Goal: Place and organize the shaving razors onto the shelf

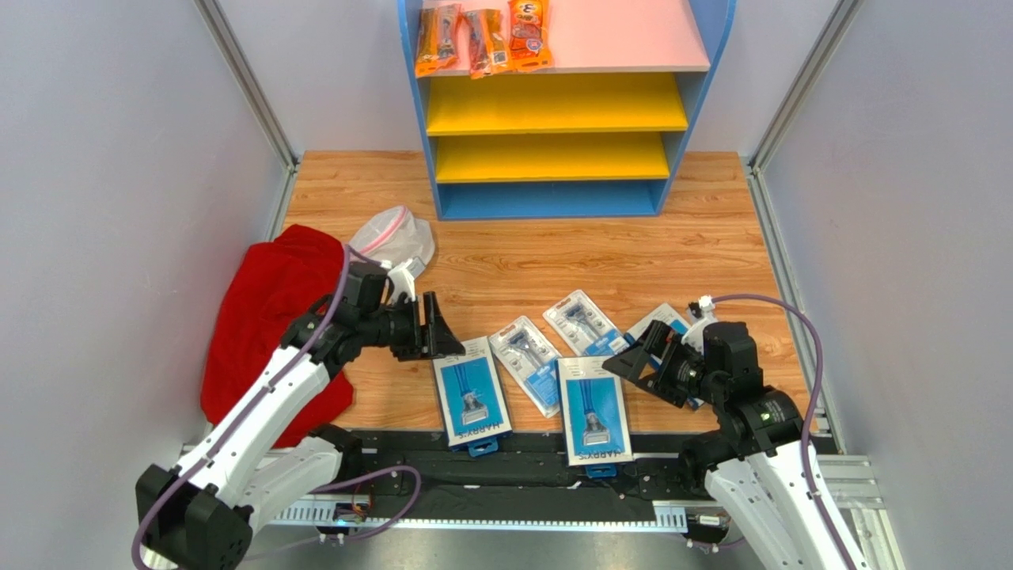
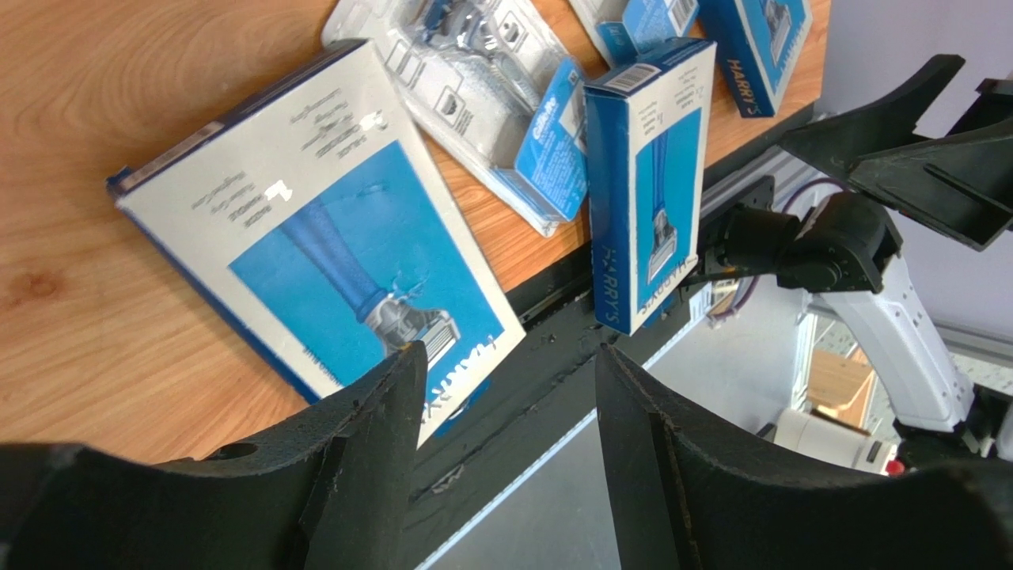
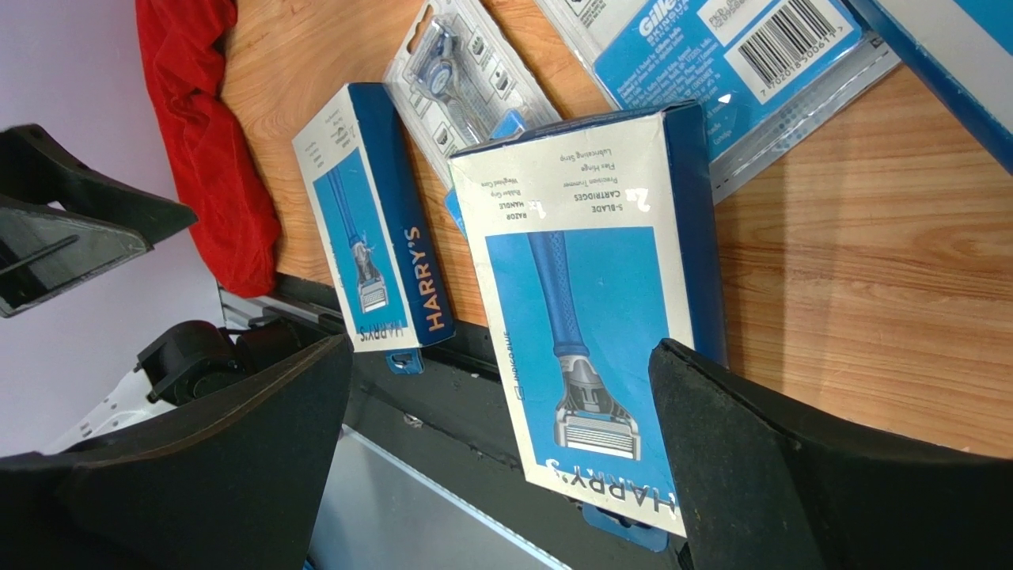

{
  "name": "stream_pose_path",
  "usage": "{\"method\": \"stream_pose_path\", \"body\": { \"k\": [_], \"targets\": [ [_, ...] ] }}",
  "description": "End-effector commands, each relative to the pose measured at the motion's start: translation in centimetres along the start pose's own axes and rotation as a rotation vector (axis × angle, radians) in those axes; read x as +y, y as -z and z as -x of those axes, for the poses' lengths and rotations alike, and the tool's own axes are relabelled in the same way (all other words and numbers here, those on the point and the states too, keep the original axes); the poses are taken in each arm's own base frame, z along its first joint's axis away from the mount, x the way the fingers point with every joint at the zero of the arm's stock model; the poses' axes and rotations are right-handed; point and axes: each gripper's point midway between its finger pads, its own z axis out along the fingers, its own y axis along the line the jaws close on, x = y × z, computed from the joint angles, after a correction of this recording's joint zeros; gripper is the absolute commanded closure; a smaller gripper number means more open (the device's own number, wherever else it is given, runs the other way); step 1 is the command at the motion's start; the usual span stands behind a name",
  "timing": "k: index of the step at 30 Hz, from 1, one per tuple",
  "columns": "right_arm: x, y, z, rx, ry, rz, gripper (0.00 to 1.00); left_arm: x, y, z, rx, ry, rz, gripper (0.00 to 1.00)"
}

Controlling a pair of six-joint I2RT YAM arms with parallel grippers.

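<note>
Five shaving razor packs lie on the wood floor. Three are larger and blue: one on the left (image 1: 471, 398), one in the middle (image 1: 593, 409), one partly under my right gripper (image 1: 661, 321). Two paler clear packs (image 1: 528, 362) (image 1: 585, 323) lie between them. My left gripper (image 1: 438, 333) is open and empty, just above the left pack's (image 2: 321, 226) far end. My right gripper (image 1: 633, 354) is open and empty, over the middle pack (image 3: 595, 285). The blue-framed shelf (image 1: 547, 107) stands at the far side, its two yellow shelves bare.
Three orange snack packets (image 1: 482, 36) lie on the shelf's pink top board. A red cloth (image 1: 274, 321) and a clear plastic bag (image 1: 392, 238) lie at the left. A black rail (image 1: 523, 457) runs along the near edge. Grey walls close both sides.
</note>
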Motion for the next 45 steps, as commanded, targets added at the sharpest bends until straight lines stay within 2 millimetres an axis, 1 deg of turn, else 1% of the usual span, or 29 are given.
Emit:
{"method": "stream_pose_path", "body": {
  "k": [1, 2, 3, 4, 5, 6, 7, 8, 9, 10, 13, 14, 15, 16, 17, 18, 19, 20, 21, 22, 23, 25, 27, 28, 31, 33, 37, 41, 45],
  "targets": [
    [-0.5, -0.3, -0.4, 0.005, -0.006, -0.007, 0.0, -3.1, -0.8, 2.5, -0.025, -0.089, -0.038, 0.37],
    [-0.7, -0.4, -0.5, 0.007, -0.008, -0.014, 0.0, -3.2, -1.4, 2.7, -0.013, -0.091, -0.025, 0.37],
    [-1.1, -0.5, -0.6, 0.006, -0.013, -0.022, 0.0, -3.9, -1.9, 2.1, 0.015, -0.107, -0.034, 0.37],
    [-1.3, -0.5, -0.7, 0.006, -0.016, -0.03, 0.0, -3.9, -2.7, 2.0, 0.039, -0.104, -0.025, 0.37],
    [-1.8, -0.5, -0.9, 0.015, -0.023, -0.051, 0.0, -4.4, -3.2, 2.1, 0.041, -0.113, -0.032, 0.37],
    [-2.4, -0.6, -1.0, 0.013, -0.029, -0.078, 0.0, -5.1, -3.7, 1.3, 0.069, -0.131, -0.044, 0.38],
    [-2.8, -0.6, -1.1, 0.015, -0.033, -0.095, 0.0, -5.1, -4.7, 1.0, 0.095, -0.127, -0.034, 0.38],
    [-3.2, -0.6, -1.4, 0.022, -0.042, -0.114, 0.0, -5.6, -5.2, 1.1, 0.093, -0.128, -0.039, 0.38],
    [-3.6, -0.7, -1.6, 0.024, -0.045, -0.126, 0.0, -6.2, -5.9, 0.3, 0.12, -0.14, -0.049, 0.38],
    [-4.0, -0.8, -1.9, 0.032, -0.057, -0.139, 0.0, -6.1, -6.8, -0.2, 0.143, -0.132, -0.043, 0.38],
    [-5.0, -1.2, -2.7, 0.046, -0.082, -0.158, 0.0, -7.6, -8.8, -1.1, 0.169, -0.126, -0.094, 0.38],
    [-5.3, -1.3, -2.9, 0.049, -0.089, -0.164, 0.0, -8.1, -9.4, -2.1, 0.199, -0.106, -0.11, 0.38],
    [-5.6, -1.4, -3.1, 0.053, -0.094, -0.17, 0.0, -8.7, -9.8, -2.4, 0.208, -0.106, -0.129, 0.38],
    [-6.1, -1.7, -3.5, 0.065, -0.106, -0.18, 0.0, -9.0, -10.9, -2.8, 0.223, -0.1, -0.141, 0.38],
    [-6.4, -1.9, -3.8, 0.073, -0.115, -0.182, 0.0, -10.0, -11.3, -3.3, 0.24, -0.118, -0.157, 0.37],
    [-6.5, -2.1, -4.0, 0.078, -0.12, -0.183, 0.01, -10.4, -11.8, -3.5, 0.25, -0.124, -0.157, 0.37],
    [-6.7, -2.3, -4.2, 0.085, -0.125, -0.182, 0.01, -10.2, -12.9, -3.9, 0.271, -0.125, -0.14, 0.37],
    [-7.1, -2.5, -4.6, 0.095, -0.137, -0.186, 0.01, -11.3, -13.3, -4.1, 0.278, -0.141, -0.155, 0.37],
    [-7.2, -2.6, -4.8, 0.099, -0.141, -0.184, 0.01, -11.7, -13.8, -4.3, 0.286, -0.144, -0.159, 0.37],
    [-7.2, -2.8, -4.7, 0.096, -0.145, -0.18, 0.01, -11.5, -14.9, -4.7, 0.307, -0.136, -0.149, 0.37],
    [-7.3, -2.9, -5.0, 0.101, -0.152, -0.175, 0.01, -12.2, -15.3, -4.8, 0.31, -0.144, -0.157, 0.37],
    [-7.1, -3.1, -5.0, 0.097, -0.155, -0.157, 0.0, -11.7, -16.8, -5.3, 0.336, -0.132, -0.129, 0.37],
    [-7.2, -3.5, -5.4, 0.109, -0.172, -0.139, 0.0, -11.5, -17.6, -5.6, 0.346, -0.123, -0.106, 0.37],
    [-7.1, -3.8, -5.4, 0.109, -0.174, -0.125, 0.0, -10.7, -18.2, -6.1, 0.366, -0.11, -0.077, 0.37],
    [-7.3, -4.4, -6.0, 0.126, -0.201, -0.103, 0.0, -9.7, -19.2, -7.0, 0.391, -0.094, -0.036, 0.37],
    [-7.8, -4.8, -6.6, 0.142, -0.221, -0.1, 0.0, -9.7, -19.5, -7.5, 0.402, -0.093, -0.032, 0.37],
    [-7.3, -5.6, -7.0, 0.155, -0.238, -0.038, 0.0, -9.4, -20.3, -8.4, 0.422, -0.092, -0.023, 0.37],
    [-6.1, -5.8, -7.2, 0.169, -0.247, 0.043, 0.02, -9.5, -20.5, -8.6, 0.426, -0.09, -0.029, 0.37],
    [-4.5, -5.4, -6.4, 0.147, -0.227, 0.122, 0.07, -9.7, -20.6, -8.5, 0.415, -0.094, -0.04, 0.38]
  ]
}}
